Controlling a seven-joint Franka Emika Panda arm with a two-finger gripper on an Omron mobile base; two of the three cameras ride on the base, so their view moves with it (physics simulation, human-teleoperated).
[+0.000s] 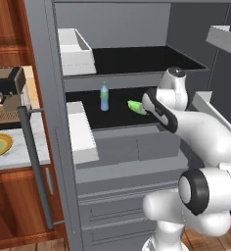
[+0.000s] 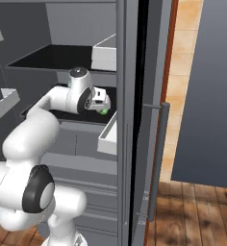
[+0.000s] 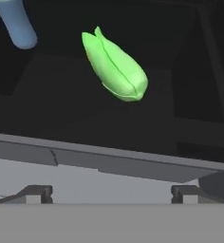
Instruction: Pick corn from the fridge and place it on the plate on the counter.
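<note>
Two things lie on the black middle shelf of the fridge (image 1: 49, 73): the corn (image 3: 115, 65) and an upright blue-green bottle (image 1: 104, 97). The corn rests on its side, well apart from the bottle, its tapered tip pointing away toward the back of the shelf in the hand view. In the left base view only the corn's left end shows, the rest being covered by the arm's dark-banded wrist. In the right base view it is no more than a small green speck under the hand, just beside the door edge.

The gripper (image 3: 111, 192) hangs in front of the shelf's lip, short of the corn and not touching it. Its two dark fingertips (image 3: 36, 193) rise at the bottom of the hand view, set wide apart with nothing between them, so the jaws are spread. In both base views the fingers themselves are hidden behind the wrist and hand.

The bottle is cut off by the top left corner of the hand view, showing just its lower end. On the counter (image 1: 19, 152) to the left of the fridge door, the plate (image 1: 0, 145) is cropped by the picture's edge, with part of its yellow rim and pale green centre in sight. A coffee machine (image 1: 9, 95) stands behind it, partly screened by the door's grey bar handle (image 1: 35, 166).
</note>
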